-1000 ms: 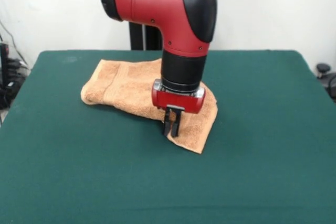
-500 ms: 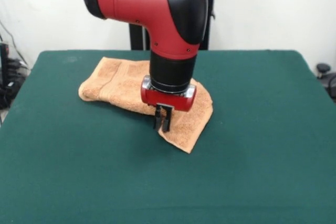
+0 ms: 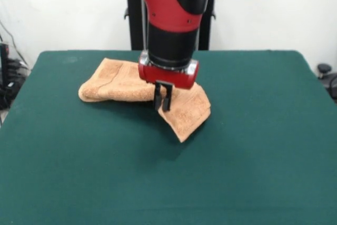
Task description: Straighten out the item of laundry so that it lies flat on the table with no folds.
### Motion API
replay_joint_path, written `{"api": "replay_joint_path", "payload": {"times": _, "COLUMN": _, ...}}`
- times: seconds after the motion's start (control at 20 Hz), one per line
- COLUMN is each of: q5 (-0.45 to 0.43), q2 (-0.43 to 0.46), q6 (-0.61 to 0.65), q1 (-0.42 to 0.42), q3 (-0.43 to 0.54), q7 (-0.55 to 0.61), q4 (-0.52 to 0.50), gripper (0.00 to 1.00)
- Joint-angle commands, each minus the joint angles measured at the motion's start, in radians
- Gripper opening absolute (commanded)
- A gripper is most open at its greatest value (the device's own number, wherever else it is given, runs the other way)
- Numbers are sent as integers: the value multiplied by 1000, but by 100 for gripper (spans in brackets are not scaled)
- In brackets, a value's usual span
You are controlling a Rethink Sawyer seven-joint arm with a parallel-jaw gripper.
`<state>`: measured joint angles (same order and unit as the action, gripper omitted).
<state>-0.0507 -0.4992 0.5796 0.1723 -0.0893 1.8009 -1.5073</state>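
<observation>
The item of laundry (image 3: 113,80) is an orange-tan terry towel, bunched and folded on the far middle of the dark green table (image 3: 253,156). Its left end is rolled over on itself. Its right part is drawn into a pointed flap that reaches toward the near side. My gripper (image 3: 162,106) hangs from the red and black arm over the towel's near edge. Its dark fingers are shut on that edge and hold it slightly raised off the felt. The arm hides the towel's middle.
Black pedestal posts (image 3: 136,25) stand behind the table's far edge. Cables (image 3: 8,77) hang beside the left edge, and a black knob (image 3: 324,69) sits off the right edge.
The arm has moved up and toward the far side, a little to the left, with the towel's edge in the fingers. The towel's right flap has been dragged along and lifted.
</observation>
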Motion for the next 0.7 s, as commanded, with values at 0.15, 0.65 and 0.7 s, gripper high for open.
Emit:
{"api": "replay_joint_path", "payload": {"times": 0.15, "q5": -17, "q2": -19, "q6": 88, "q1": -27, "q3": 76, "q7": 55, "q4": -57, "gripper": 0}}
{"api": "replay_joint_path", "payload": {"times": 0.65, "q5": 2, "q2": 24, "q6": 36, "q1": -65, "q3": 66, "q7": 132, "q4": -49, "gripper": 0}}
{"api": "replay_joint_path", "payload": {"times": 0.7, "q5": 5, "q2": 24, "q6": 37, "q1": -68, "q3": 65, "q7": 137, "q4": -50, "gripper": 0}}
